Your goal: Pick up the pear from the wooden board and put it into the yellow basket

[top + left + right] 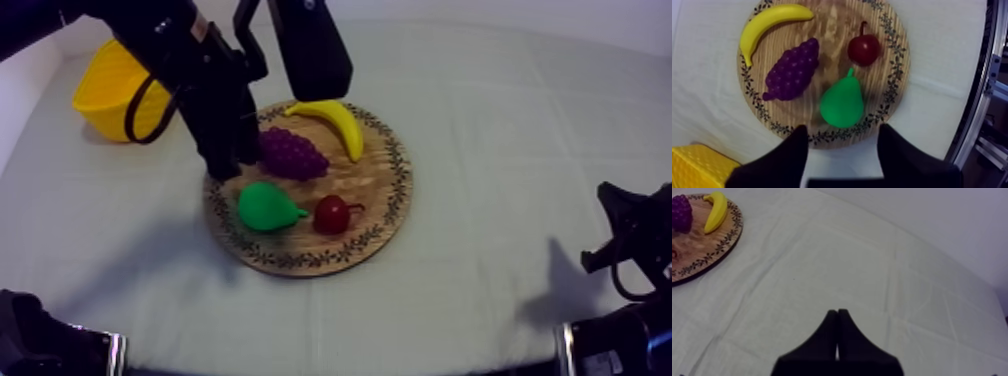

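The basket [115,90] is yellow and sits at the upper left of the top view, on the worktop [500,120]. It is well apart from the pear.

Just right of the basket, the left arm stretches down from the upper left corner. The left gripper [230,168] hangs over the left edge of the board [378,190]. In the left wrist view its two fingers [784,157] are wide apart with nothing between them. They stand over the near rim of the board, and the pear lies just past them. A corner of the basket shows beside one finger.

The board is round and lies in the middle of the top view, with four toy fruits on it. The pear [268,207] is green. It lies on the lower left part of the board, just below the left gripper in the frame and not held. Its thin end points at the small red fruit [331,214], which is just to its right. The grapes [292,153] are above the pear, close to the gripper. The banana [335,122] lies along the top of the board.

The right gripper [620,235] sits low at the right edge of the top view, well apart from the board. In the right wrist view its fingers [822,343] lie together like a thin wedge over bare cloth, holding nothing.
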`<action>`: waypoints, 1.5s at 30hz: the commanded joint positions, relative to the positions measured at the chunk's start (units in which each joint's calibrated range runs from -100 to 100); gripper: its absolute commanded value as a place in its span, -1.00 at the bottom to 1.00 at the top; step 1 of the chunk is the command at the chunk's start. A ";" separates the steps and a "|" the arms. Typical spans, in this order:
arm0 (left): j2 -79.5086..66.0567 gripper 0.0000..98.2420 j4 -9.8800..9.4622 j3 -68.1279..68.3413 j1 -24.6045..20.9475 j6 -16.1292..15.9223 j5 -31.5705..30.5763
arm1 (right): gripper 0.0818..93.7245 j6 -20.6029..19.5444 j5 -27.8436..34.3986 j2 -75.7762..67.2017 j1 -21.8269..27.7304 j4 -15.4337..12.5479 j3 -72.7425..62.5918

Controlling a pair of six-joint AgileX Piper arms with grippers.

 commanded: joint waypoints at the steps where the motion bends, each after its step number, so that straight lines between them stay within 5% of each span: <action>1: 0.18 0.57 0.01 0.09 0.01 -0.07 0.34 | -0.99 0.01 0.02 -0.03 -0.02 0.00 -0.02; 5: 0.59 0.84 0.01 0.25 0.10 -0.38 0.87 | -0.99 0.01 0.02 -0.03 -0.02 0.00 -0.02; 10: 1.00 0.94 -0.10 0.62 0.16 -0.57 1.08 | -0.99 0.01 0.02 -0.03 -0.02 0.00 -0.02; 45: 17.68 0.97 -0.98 10.29 -0.82 0.11 -11.39 | -0.99 0.01 0.02 -0.03 -0.02 0.00 -0.02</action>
